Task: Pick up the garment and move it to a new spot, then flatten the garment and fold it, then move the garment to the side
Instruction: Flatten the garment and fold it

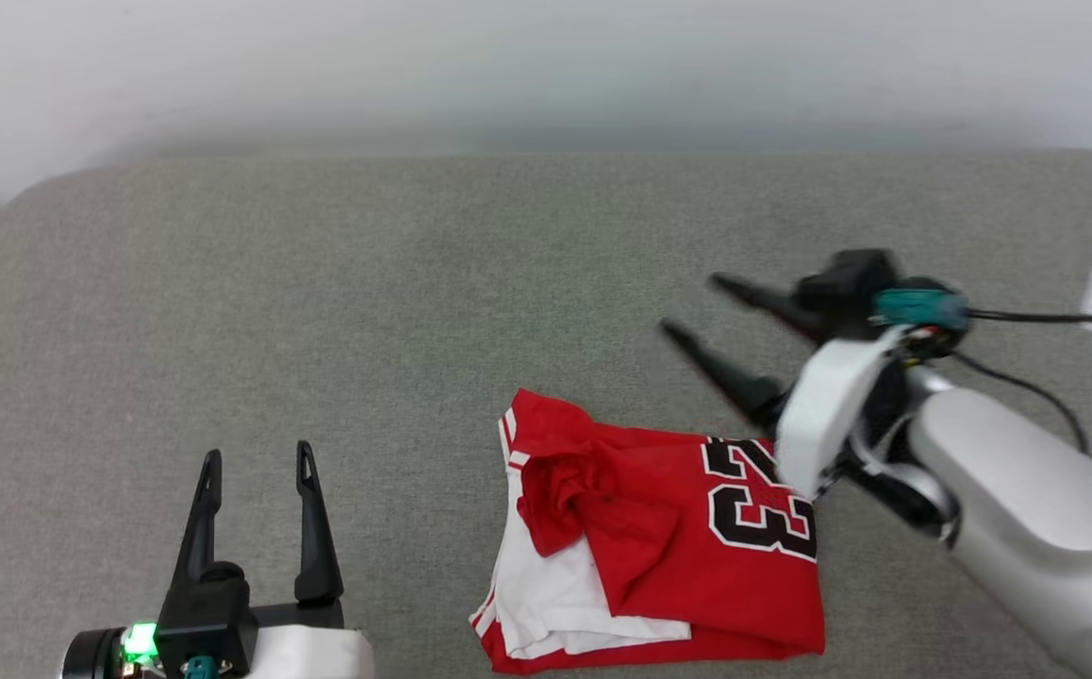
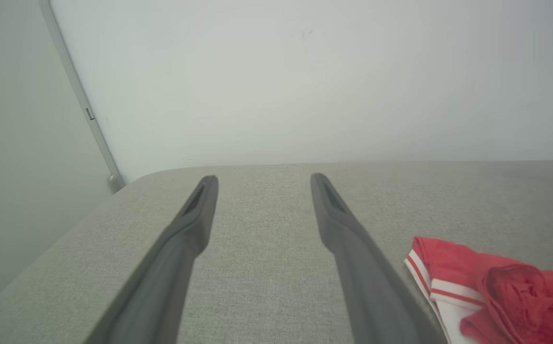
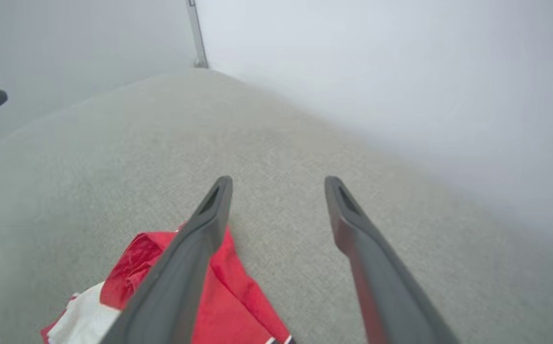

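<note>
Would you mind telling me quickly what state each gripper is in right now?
Left gripper: open, holding nothing.
Right gripper: open, holding nothing, near the garment.

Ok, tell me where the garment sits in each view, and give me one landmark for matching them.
Head view: the garment lies low, right of centre, on the grey surface.
Left wrist view: bottom right corner, striped sleeve trim facing in.
Right wrist view: bottom edge, left of centre.
Shared landmark: the surface's rounded corner, at mid-left in the left wrist view and top centre in the right wrist view.
</note>
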### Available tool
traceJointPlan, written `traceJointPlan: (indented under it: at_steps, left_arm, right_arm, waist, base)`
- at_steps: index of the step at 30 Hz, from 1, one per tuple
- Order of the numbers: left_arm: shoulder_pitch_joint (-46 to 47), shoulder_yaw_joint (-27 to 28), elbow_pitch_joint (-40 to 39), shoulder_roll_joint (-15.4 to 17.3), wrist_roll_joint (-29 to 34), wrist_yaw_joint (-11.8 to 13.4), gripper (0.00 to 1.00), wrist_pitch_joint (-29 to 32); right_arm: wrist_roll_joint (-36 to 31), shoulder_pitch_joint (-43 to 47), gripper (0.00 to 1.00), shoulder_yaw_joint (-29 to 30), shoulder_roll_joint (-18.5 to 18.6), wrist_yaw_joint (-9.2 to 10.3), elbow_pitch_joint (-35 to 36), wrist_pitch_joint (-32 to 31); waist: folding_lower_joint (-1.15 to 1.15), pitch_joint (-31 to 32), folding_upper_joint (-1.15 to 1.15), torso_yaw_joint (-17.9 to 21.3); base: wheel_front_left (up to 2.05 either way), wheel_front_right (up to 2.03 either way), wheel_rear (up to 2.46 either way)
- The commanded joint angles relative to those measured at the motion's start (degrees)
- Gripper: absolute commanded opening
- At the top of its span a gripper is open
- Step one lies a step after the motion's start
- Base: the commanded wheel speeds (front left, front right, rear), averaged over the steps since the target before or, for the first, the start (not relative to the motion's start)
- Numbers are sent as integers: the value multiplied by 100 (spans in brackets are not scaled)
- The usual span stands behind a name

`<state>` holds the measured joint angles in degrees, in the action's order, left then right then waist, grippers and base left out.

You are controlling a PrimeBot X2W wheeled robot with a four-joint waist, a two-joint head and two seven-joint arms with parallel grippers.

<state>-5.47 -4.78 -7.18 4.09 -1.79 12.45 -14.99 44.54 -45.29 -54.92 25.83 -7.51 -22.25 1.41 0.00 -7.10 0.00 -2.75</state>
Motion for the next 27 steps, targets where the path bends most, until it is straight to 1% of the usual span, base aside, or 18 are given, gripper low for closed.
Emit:
traceJointPlan:
  at_steps: [1, 3, 5, 7, 11, 14, 16, 18, 20, 23, 27]
  left_arm:
    - [-47, 24, -21, -10, -27, -27, 100, -27]
    - [-96, 52, -30, -15, -28, -40, 100, -27]
    - [-131, 80, -39, -20, -34, -68, 100, -27]
    - [-153, 103, -44, -24, -33, -83, 100, -27]
    - [-215, 158, -44, -37, -56, -123, 100, -27]
    - [-241, 209, -47, -46, -62, -139, 100, -27]
    - [-270, 228, -40, -49, -56, -163, 100, -27]
    - [-311, 255, -30, -53, -57, -172, 100, -27]
    - [-360, 280, -15, -57, -58, -193, 100, -27]
    - [-424, 315, 7, -63, -70, -232, 100, -27]
    - [-534, 341, 46, -71, -71, -283, 100, -26]
  right_arm:
    - [-104, 145, 100, 110, 39, 4, -37, 138]
    - [-429, 362, 100, 608, 49, 4, -120, 585]
    - [-893, 599, 100, 1138, 39, 4, -188, 997]
    - [-1199, 954, 100, 1761, -92, 4, -237, 1220]
    - [-1907, 1733, 100, 2949, -429, 4, 18, 1366]
    - [-2431, 2365, 100, 3789, -779, 4, 513, 1378]
    - [-2748, 2829, 100, 4236, -1012, 4, 894, 1374]
    - [-2951, 3248, 100, 4597, -1248, 4, 1231, 1374]
    - [-3132, 3625, 100, 4830, -1436, 4, 1518, 1375]
    - [-3329, 4122, 100, 5043, -1635, 4, 1825, 1374]
    - [-3464, 4606, 100, 5257, -1855, 4, 2065, 1375]
  waist:
    - [0, 54, 0, 48]
    - [0, 97, 0, 91]
    - [0, 135, 0, 127]
    - [0, 168, 0, 154]
    - [0, 229, 0, 202]
    - [0, 271, 0, 241]
    - [0, 300, 0, 253]
    - [0, 336, 0, 266]
    - [0, 373, 0, 278]
    - [0, 435, 0, 300]
    - [0, 535, 0, 318]
  base:
    - [0, 0, 0]
    - [0, 0, 0]
    - [0, 0, 0]
    - [0, 0, 0]
    - [0, 0, 0]
    - [0, 0, 0]
    - [0, 0, 0]
    - [0, 0, 0]
    - [0, 0, 0]
    - [0, 0, 0]
    - [0, 0, 0]
